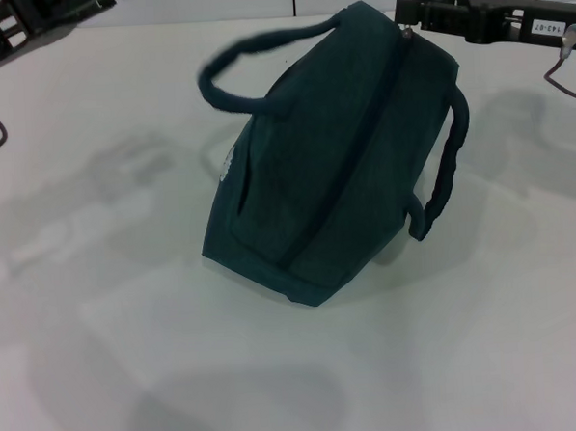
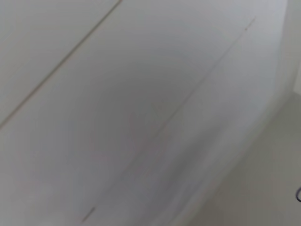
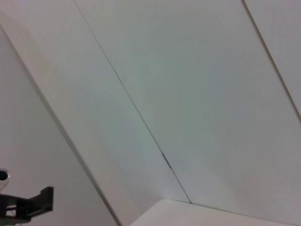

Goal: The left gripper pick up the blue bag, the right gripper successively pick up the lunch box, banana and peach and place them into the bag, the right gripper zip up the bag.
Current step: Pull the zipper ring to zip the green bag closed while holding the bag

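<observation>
while right hand (image 1: 411, 18) meets blue bag (image 1: 338, 165) (zipper end) | grip unclear | left hand (image 1: 8, 32) apart

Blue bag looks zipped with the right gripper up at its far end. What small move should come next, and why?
Probably keep the right gripper at the zipper end and bring the left gripper to the bag. In the head view the blue bag lies on the table, its zipper line looks closed, and no lunch box, banana or peach is visible outside. The left gripper sits far left, clear of the bag.
</observation>
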Controlling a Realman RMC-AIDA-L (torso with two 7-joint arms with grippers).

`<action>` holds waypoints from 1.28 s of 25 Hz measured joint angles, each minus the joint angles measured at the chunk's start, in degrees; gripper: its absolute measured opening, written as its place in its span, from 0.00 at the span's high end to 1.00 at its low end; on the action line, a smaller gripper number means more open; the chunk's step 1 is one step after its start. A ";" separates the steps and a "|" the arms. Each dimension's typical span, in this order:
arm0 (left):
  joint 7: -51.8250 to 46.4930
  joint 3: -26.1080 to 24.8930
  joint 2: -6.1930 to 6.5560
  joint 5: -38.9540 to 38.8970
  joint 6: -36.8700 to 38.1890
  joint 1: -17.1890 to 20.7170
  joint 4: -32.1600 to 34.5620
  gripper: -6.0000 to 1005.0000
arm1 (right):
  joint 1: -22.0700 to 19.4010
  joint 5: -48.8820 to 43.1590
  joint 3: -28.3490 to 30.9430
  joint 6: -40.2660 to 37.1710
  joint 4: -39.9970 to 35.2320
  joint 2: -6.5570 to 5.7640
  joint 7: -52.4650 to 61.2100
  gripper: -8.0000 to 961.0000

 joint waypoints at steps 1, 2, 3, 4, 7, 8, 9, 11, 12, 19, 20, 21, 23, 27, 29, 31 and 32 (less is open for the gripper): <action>0.00 0.00 0.00 0.13 0.68 0.08 0.00 0.14 | 0.00 0.00 0.00 0.00 0.00 0.00 -0.03 0.60; -0.01 0.00 0.01 0.24 1.43 0.17 0.00 0.14 | 0.00 0.00 0.00 0.00 0.00 0.00 -0.05 0.60; -0.01 0.05 0.04 0.32 2.29 0.30 -0.01 0.13 | 0.00 0.00 0.00 0.00 0.00 0.00 -0.06 0.60; -0.02 0.09 0.08 0.45 3.17 0.44 -0.01 0.13 | 0.00 0.00 0.00 0.00 0.00 0.00 -0.08 0.60; -0.02 0.15 0.14 1.44 6.56 1.13 -0.03 0.12 | -0.01 0.14 0.05 0.03 0.00 0.01 -0.41 0.60; 0.02 0.16 0.11 1.93 7.44 1.43 -0.04 0.12 | -0.11 0.35 0.08 0.10 0.00 0.01 -0.62 0.60; 0.23 0.16 0.02 2.58 8.25 1.67 -0.04 0.12 | -0.18 0.60 0.08 0.14 0.00 0.00 -0.86 0.60; 1.15 0.19 -0.28 4.29 9.71 1.95 -0.06 0.12 | -0.34 1.07 0.09 0.20 0.00 -0.06 -1.30 0.60; 1.85 0.21 -0.48 5.40 10.53 2.03 -0.06 0.12 | -0.39 1.22 0.09 0.18 0.00 -0.08 -1.51 0.60; 7.65 0.27 -2.50 8.57 11.88 2.96 0.32 0.13 | -0.43 1.57 0.10 0.03 0.00 -0.13 -1.97 0.59; 8.38 0.27 -2.68 8.85 11.88 3.06 0.37 0.13 | -0.42 1.57 0.10 0.03 0.01 -0.14 -1.99 0.59; 8.80 0.29 -2.88 9.33 11.89 3.08 0.41 0.13 | -0.42 1.57 0.09 0.02 0.01 -0.14 -2.02 0.59; 8.80 0.31 -3.06 10.04 11.89 3.07 0.45 0.13 | -0.42 1.57 0.09 0.00 0.01 -0.14 -2.04 0.59; 5.34 0.27 -2.72 10.65 11.86 2.07 0.58 0.13 | -0.41 1.57 0.09 -0.01 0.01 -0.05 -2.07 0.59; 2.89 0.46 -2.35 10.74 11.86 1.12 1.82 0.12 | -0.40 1.57 0.07 0.00 0.01 -0.03 -2.07 0.59; -0.20 1.12 -2.43 11.72 11.53 0.13 5.79 0.12 | -0.37 1.57 -0.03 0.04 0.01 -0.03 -2.09 0.59; -2.35 1.47 -2.88 12.97 11.03 -0.39 8.80 0.13 | -0.32 1.57 -0.12 0.11 0.03 -0.03 -2.09 0.59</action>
